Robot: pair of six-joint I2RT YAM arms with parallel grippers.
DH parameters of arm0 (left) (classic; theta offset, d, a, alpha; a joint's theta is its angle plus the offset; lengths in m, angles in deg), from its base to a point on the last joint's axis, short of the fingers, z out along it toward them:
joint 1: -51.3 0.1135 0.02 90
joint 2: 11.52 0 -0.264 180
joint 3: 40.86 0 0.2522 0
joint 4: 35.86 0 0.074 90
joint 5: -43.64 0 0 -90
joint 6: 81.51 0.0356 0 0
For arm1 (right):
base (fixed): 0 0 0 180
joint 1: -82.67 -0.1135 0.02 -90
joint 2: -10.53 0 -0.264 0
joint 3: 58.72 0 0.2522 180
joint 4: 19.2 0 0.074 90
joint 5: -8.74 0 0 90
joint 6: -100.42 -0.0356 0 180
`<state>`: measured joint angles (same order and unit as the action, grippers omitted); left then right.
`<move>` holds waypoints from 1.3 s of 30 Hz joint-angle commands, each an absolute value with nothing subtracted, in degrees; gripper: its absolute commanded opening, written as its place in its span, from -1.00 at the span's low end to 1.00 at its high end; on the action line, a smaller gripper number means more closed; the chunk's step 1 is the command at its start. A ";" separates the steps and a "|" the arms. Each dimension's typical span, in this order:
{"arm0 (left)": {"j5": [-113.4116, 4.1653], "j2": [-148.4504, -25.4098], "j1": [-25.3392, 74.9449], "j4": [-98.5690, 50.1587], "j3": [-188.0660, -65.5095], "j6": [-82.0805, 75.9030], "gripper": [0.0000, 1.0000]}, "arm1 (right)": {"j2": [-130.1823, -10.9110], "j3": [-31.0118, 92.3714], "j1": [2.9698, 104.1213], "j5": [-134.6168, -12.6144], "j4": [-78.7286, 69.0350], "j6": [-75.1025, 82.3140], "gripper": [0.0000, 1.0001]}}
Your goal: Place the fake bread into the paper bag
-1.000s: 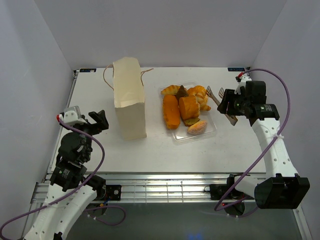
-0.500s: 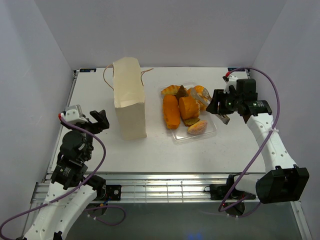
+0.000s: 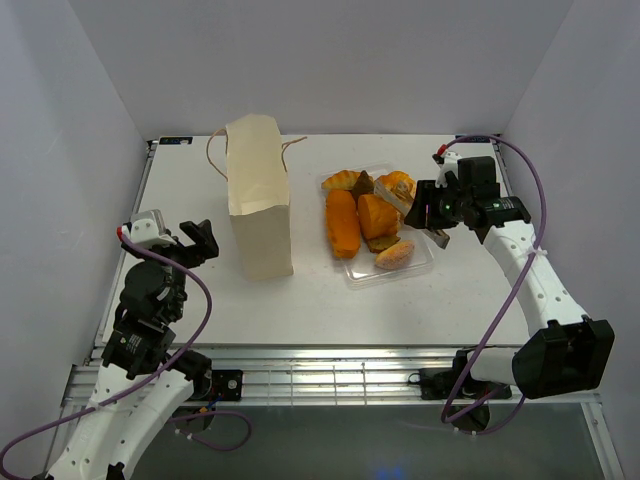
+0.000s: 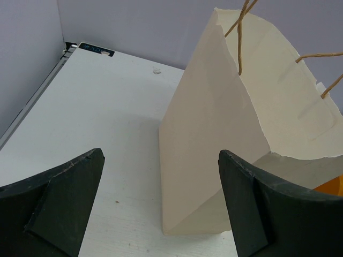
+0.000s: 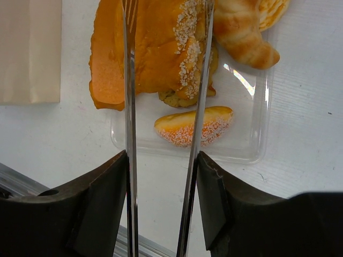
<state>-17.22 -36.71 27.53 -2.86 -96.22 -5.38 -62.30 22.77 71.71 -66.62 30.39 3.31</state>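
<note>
The paper bag [image 3: 258, 195] stands upright left of centre; it fills the right half of the left wrist view [image 4: 214, 128]. The fake bread [image 3: 365, 215] lies in a clear plastic tray [image 3: 428, 262]: orange loaves, croissants, a dark piece and a pinkish bun [image 5: 193, 126]. My right gripper [image 3: 432, 210] is shut on metal tongs [image 5: 128, 107]. The tongs' two arms straddle a sugared orange loaf [image 5: 161, 48] from above. A croissant [image 5: 244, 32] lies to its right. My left gripper [image 3: 197, 240] is open and empty, high above the table left of the bag.
The tray's clear rim [image 5: 257, 152] sits between the loaves and the table's near edge. White walls close in the table on three sides. The bag's string handles [image 4: 241, 32] hang at its top.
My right arm has moved left with the tongs, from beside the tray to over the bread. The left arm has barely moved.
</note>
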 commanded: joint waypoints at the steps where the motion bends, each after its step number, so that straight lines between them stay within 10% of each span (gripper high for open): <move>1: -17.01 -37.01 27.31 -2.85 -95.84 -4.78 0.96 | -63.20 23.25 71.51 -67.28 27.60 2.69 0.13; 9: -17.09 -37.01 27.31 -2.85 -95.84 -4.87 0.96 | -63.65 23.34 71.42 -65.00 27.78 1.54 0.00; 24: -16.48 -36.92 27.31 -2.77 -95.75 -4.69 0.96 | -61.98 26.85 71.42 -63.24 30.33 1.45 -0.84; 39: -15.33 -38.84 27.31 -2.33 -104.70 -2.94 0.96 | -59.60 47.83 71.42 -61.92 40.43 3.21 -0.84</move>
<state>-15.07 -36.80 27.53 -1.98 -98.82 -4.20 -61.58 40.56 71.67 -63.87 39.14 2.06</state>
